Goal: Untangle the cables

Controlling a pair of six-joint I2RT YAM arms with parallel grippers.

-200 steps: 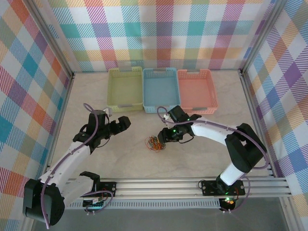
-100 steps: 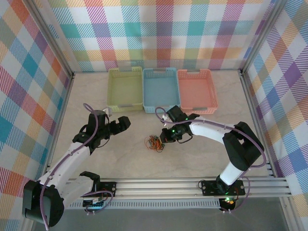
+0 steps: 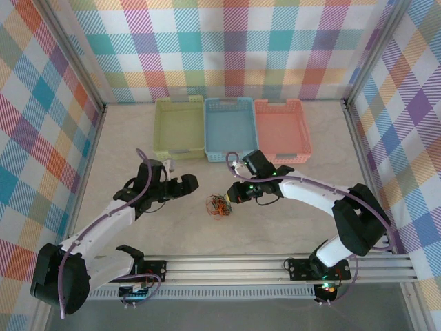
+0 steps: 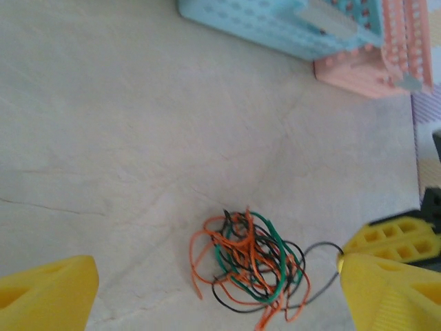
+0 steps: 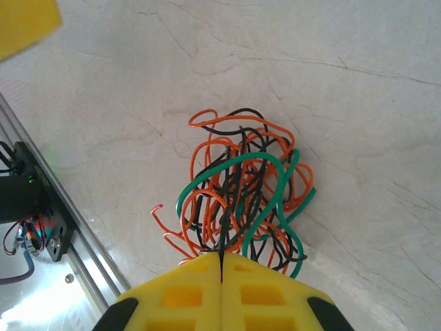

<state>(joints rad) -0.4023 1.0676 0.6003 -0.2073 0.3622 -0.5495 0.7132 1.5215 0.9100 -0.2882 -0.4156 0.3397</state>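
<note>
Holding my left fingers (image 4: 45, 289) spread wide beside the cables (image 3: 220, 205), I judge they're ready to take a strand. The clump lies on the tabletop (image 3: 172, 231), a loose snarl of orange, green and black loops. My right fingers (image 5: 179, 296) are pressed together, pinching one black wire at its edge.

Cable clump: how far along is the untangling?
Done: nothing; the thin orange, green and black wires lie knotted in one clump on the table. In hand: the right hand is shut on one black wire at the clump's edge; the left hand is open beside it. Left: separating every wire.
</note>
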